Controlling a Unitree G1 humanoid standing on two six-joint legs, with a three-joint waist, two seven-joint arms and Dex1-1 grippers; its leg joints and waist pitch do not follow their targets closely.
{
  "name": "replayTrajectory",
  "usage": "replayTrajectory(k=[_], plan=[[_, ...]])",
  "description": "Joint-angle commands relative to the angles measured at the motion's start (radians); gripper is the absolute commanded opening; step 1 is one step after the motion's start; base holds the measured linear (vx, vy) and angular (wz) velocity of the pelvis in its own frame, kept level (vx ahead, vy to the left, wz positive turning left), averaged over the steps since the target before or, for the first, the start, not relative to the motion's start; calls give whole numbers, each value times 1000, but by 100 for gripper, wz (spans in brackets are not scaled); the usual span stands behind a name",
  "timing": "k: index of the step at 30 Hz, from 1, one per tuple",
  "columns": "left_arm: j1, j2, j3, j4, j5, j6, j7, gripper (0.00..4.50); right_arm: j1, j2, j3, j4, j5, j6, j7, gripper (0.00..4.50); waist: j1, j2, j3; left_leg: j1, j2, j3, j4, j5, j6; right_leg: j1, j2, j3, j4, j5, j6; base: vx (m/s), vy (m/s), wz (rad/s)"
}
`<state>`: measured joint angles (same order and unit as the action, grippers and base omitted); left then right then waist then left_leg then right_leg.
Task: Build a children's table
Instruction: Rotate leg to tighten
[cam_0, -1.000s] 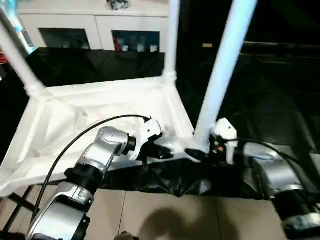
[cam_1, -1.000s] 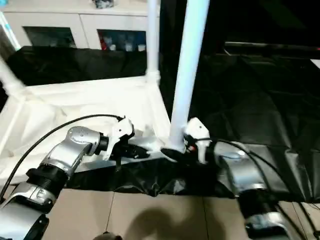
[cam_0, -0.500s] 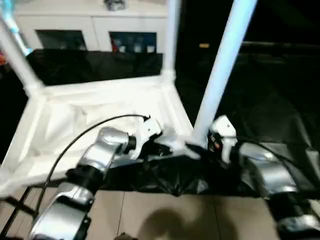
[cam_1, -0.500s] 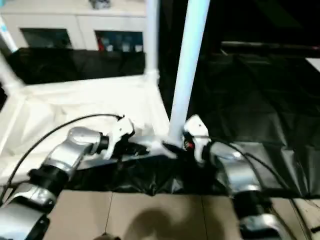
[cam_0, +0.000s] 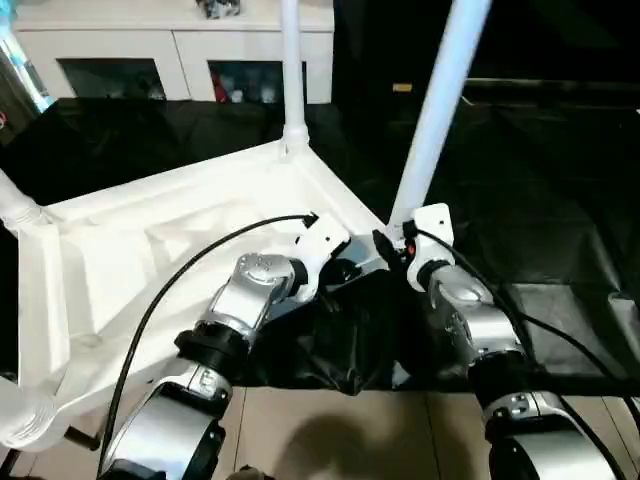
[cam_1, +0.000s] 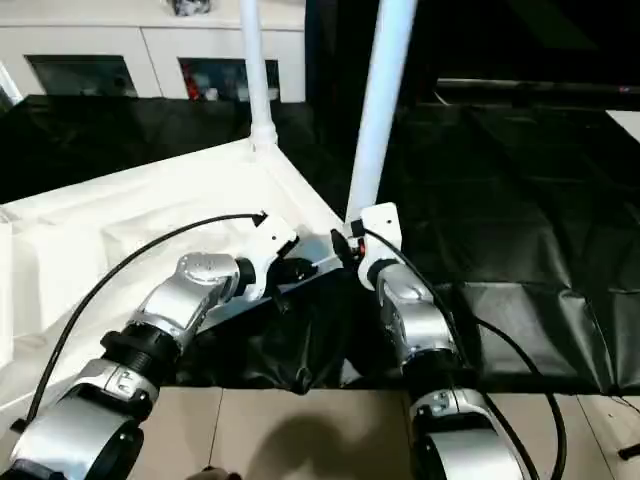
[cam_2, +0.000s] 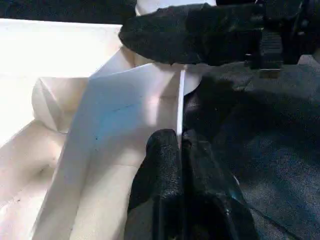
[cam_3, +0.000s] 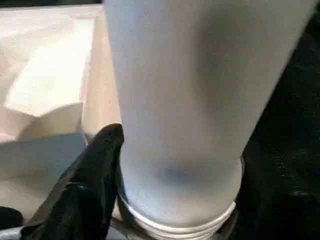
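A: Where is the table (cam_0: 180, 250) now?

B: Upside down on the black sheet (cam_0: 560, 230), underside up. Legs stand in its corners; the near-right leg (cam_0: 432, 120) rises from the corner socket next to both arms.

A: And the grippers?

B: The left gripper (cam_2: 181, 150) is pinched shut on the thin rim of the tabletop by that corner. The right gripper (cam_3: 175, 200) is spread around the base of the leg, a finger (cam_3: 95, 165) against it.

A: How will it handle?

B: Probably light, stiff and smooth, so it may slide on the sheet. I'd steady the rim and grasp the leg low, near the socket, where it is thickest.
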<state>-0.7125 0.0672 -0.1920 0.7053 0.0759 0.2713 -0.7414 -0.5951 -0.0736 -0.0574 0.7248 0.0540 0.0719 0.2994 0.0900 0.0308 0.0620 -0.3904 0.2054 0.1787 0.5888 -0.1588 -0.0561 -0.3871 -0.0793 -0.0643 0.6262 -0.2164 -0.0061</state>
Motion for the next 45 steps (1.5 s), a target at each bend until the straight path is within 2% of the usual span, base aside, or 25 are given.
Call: replayTrajectory(k=[1,3,4,5,7,13,15,17,18,20,22,24,27,34,38,39,40,42,44,45], plan=[[-24,-42,22,-59,-58,-51,-19,0,-3,16,48,2,17,2,86,364,2,-6,-81,18,20,-7,-56,-114,72,53,-63,40,-62,72,-258,0,0,0],[-18,-24,13,-66,-61,-54,-45,0,4,-18,83,-13,-4,-14,142,364,3,-2,-82,19,21,-8,-55,-119,68,53,-62,40,-62,67,-261,0,0,0],[-17,-20,11,-67,-61,-55,-52,0,6,-25,90,-19,-7,-15,157,364,3,-7,-82,18,20,-7,-54,-117,69,55,-61,40,-61,77,-263,0,0,0],[-12,-1,3,-71,-65,-59,-88,0,18,-57,114,-41,-13,-24,227,364,3,-5,-82,17,19,-7,-54,-114,70,55,-61,40,-60,81,-263,0,0,0],[-8,7,-1,-75,-71,-61,-114,0,24,-71,123,-51,-12,-27,264,364,4,-6,-82,16,19,-7,-52,-111,79,56,-62,40,-60,90,-266,0,0,0],[15,85,-31,-108,-95,-95,-304,0,85,-202,197,-158,10,-32,560,364,10,-4,-78,17,25,-6,-54,-147,83,54,-61,38,-63,34,-269,0,0,0],[17,93,-35,-112,-99,-101,-327,0,92,-220,206,-171,16,-33,597,364,11,-5,-78,19,25,-6,-54,-157,79,54,-61,39,-65,21,-272,0,0,0],[19,122,-45,-124,-111,-98,-401,0,107,-280,228,-214,42,-22,724,364,17,-3,-78,20,26,-5,-53,-161,82,51,-62,39,-65,15,-276,0,0,0],[18,128,-49,-124,-112,-98,-418,0,108,-292,229,-220,48,-18,753,364,22,-6,-79,20,26,-5,-52,-155,85,53,-60,39,-63,21,-277,0,0,0],[17,137,-53,-123,-114,-102,-439,0,108,-306,227,-231,57,-11,788,364,25,-4,-79,19,27,-5,-51,-150,89,50,-61,40,-62,29,-281,0,0,0],[19,144,-57,-125,-119,-103,-463,0,107,-314,224,-239,67,0,815,332,30,-4,-81,21,29,-6,-51,-146,87,49,-63,39,-60,29,-284,0,0,0],[21,150,-61,-129,-121,-104,-489,0,106,-324,228,-242,70,11,841,329,32,-5,-81,20,28,-6,-51,-142,88,49,-62,39,-59,33,-287,0,0,0],[27,148,-64,-135,-122,-100,-499,0,113,-334,240,-253,74,17,866,293,34,-5,-81,20,28,-6,-51,-144,86,49,-63,39,-60,25,-286,0,0,0],[27,135,-60,-126,-116,-99,-472,0,137,-321,250,-279,70,43,863,272,39,-5,-81,20,28,-6,-51,-142,80,48,-63,39,-61,10,-275,0,0,0],[2,87,-33,-84,-94,-94,-340,0,145,-258,236,-239,22,55,698,272,38,-6,-79,20,26,-7,-53,-147,65,45,-64,40,-65,-16,-266,0,0,0],[-15,60,-18,-61,-87,-89,-270,0,123,-213,208,-182,-5,56,563,272,35,-5,-77,22,25,-7,-55,-163,53,43,-64,40,-69,-51,-259,0,0,0],[-20,52,-13,-55,-86,-87,-252,0,117,-200,200,-168,-8,59,530,271,31,-4,-76,23,24,-8,-58,-178,35,44,-66,39,-73,-92,-251,0,0,0],[-42,18,6,-28,-84,-73,-176,0,87,-142,158,-108,-12,74,383,270,19,-4,-77,24,23,-10,-62,-185,14,43,-64,39,-73,-115,-247,0,0,0],[-65,-9,28,-2,-82,-63,-98,0,61,-89,121,-65,-5,90,266,270,17,-3,-78,25,23,-10,-61,-183,11,44,-65,40,-74,-106,-244,0,0,0],[-67,-11,30,0,-82,-62,-91,0,58,-85,118,-62,-5,91,256,270,16,-4,-81,22,20,-10,-58,-163,18,48,-64,41,-72,-64,-244,0,0,0]])
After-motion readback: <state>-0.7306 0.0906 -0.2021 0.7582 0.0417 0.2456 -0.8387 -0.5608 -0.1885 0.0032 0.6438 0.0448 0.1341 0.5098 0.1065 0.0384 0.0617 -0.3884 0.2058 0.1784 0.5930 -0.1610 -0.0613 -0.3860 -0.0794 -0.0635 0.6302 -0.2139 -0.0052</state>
